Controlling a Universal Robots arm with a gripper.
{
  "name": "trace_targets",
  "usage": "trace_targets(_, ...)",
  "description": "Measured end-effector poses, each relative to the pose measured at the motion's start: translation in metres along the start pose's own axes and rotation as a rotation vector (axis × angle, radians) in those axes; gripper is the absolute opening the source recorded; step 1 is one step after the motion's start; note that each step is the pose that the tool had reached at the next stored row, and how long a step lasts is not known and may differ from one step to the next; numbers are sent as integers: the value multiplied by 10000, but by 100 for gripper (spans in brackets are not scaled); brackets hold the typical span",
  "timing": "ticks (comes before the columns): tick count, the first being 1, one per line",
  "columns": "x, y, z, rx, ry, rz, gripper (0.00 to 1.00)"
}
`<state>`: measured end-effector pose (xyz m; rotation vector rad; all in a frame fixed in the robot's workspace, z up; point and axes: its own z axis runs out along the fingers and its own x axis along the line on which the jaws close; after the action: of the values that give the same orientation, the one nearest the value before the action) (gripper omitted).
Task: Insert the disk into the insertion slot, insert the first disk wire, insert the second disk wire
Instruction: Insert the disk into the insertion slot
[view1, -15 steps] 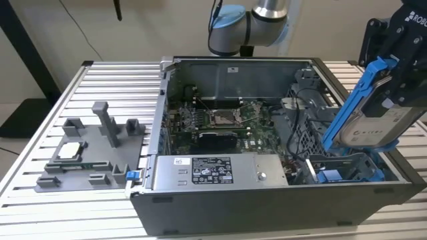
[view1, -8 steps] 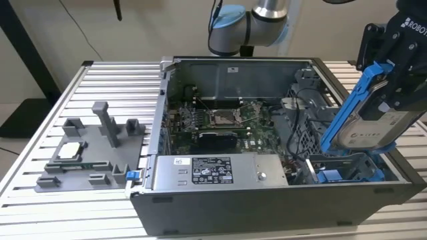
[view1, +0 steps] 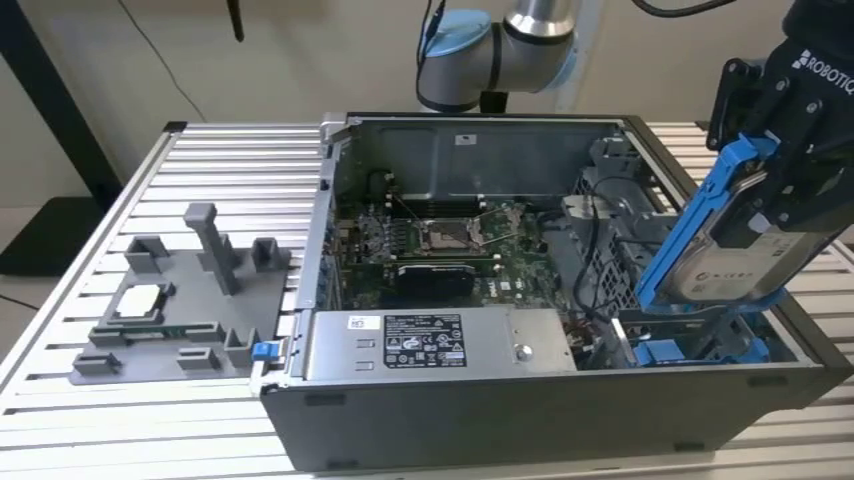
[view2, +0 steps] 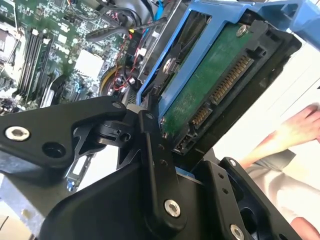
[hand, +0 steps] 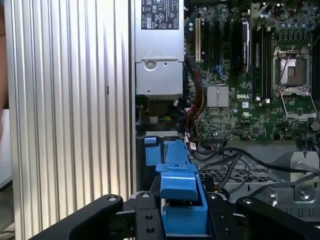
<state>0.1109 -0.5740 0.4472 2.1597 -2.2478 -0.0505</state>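
In the exterior view the gripper (view1: 787, 170) covers the top of the disk (view1: 721, 265). The picture's edge cuts off the gripper and the arm (view1: 501, 45), and the disk hides much of the insertion slot (view1: 694, 350). In the second wrist view a person's hand (view2: 300, 125) is cut off at the edge.

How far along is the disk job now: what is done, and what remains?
Nothing is finished yet. The gripper holds the disk tilted above the insertion slot, not seated. Its connector is bare, so seating and both wire steps remain.
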Motion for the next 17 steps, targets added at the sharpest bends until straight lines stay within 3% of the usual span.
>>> trace_targets(9, 0, -1, 28, 0, -12, -1, 0)
trace_targets(17, 2, -6, 125, -5, -125, -5, 0)
